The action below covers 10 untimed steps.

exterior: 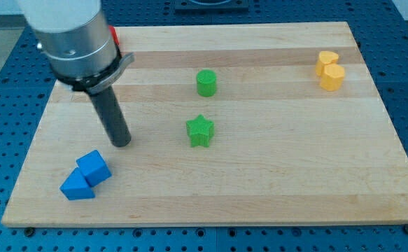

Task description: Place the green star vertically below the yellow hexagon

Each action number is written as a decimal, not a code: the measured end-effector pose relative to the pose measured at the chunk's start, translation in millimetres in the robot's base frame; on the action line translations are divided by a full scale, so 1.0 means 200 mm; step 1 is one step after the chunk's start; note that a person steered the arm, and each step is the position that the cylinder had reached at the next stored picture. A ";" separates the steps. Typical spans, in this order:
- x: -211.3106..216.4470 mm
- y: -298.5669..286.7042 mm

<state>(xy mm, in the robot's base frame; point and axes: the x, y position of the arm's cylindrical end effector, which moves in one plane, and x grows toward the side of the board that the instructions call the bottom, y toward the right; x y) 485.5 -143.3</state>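
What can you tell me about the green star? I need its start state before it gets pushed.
The green star is a small, bright green block with a star-shaped top and upright sides, probably painted wood. It lies flat near the middle of the wooden board, touching nothing. The green cylinder sits just above it in the view. My tip rests well off to its left.

Silver cylindrical housing, straight dark rod point(113, 115)

Green star point(200, 131) and green cylinder point(206, 82), two yellow blocks point(329, 70), two blue blocks point(85, 176) on a pale, wood-grained board point(259, 175); dark rod.
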 end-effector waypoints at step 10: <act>0.09 1.77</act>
<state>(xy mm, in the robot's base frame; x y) 503.5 211.4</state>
